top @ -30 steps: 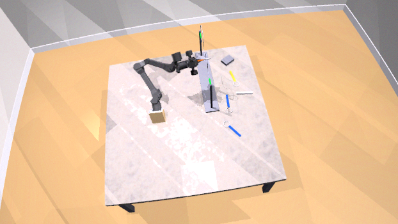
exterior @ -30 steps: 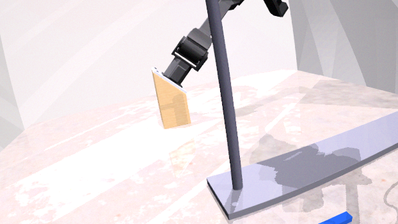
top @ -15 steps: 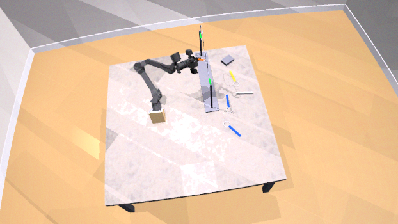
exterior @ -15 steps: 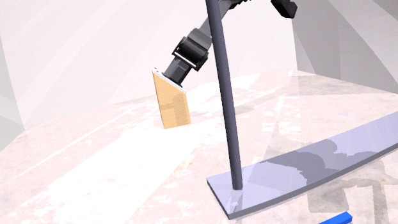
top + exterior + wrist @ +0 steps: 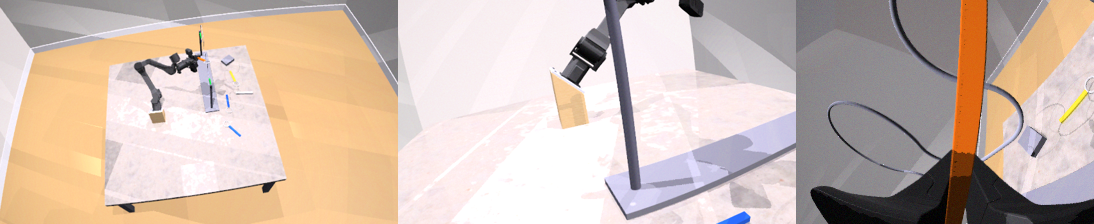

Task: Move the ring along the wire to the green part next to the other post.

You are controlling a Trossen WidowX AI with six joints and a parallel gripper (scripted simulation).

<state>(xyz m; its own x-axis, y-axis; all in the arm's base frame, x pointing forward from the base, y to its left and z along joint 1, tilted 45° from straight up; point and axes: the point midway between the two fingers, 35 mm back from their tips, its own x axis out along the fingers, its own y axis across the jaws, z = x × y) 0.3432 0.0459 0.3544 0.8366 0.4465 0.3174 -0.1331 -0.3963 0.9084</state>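
Note:
My gripper (image 5: 197,58) (image 5: 960,156) is shut on the orange handle (image 5: 201,59) (image 5: 971,60). The ring (image 5: 203,60) at its far end is off the green parts, between the posts and nearer the far one; it is out of frame in the wrist view. The grey wire (image 5: 1021,117) curves behind the handle in the wrist view; whether anything touches it cannot be told. The far post (image 5: 201,48) has a green part (image 5: 200,36) at its top, the near post (image 5: 211,97) (image 5: 626,105) another green part (image 5: 210,81).
Both posts stand on a grey base (image 5: 206,96) (image 5: 654,195). Beyond it lie a grey block (image 5: 228,59) (image 5: 1030,140), a yellow-handled ring tool (image 5: 233,77) (image 5: 1072,107), a white bar (image 5: 244,92) and two blue-handled ring tools, one nearer (image 5: 235,130) and one farther (image 5: 228,100).

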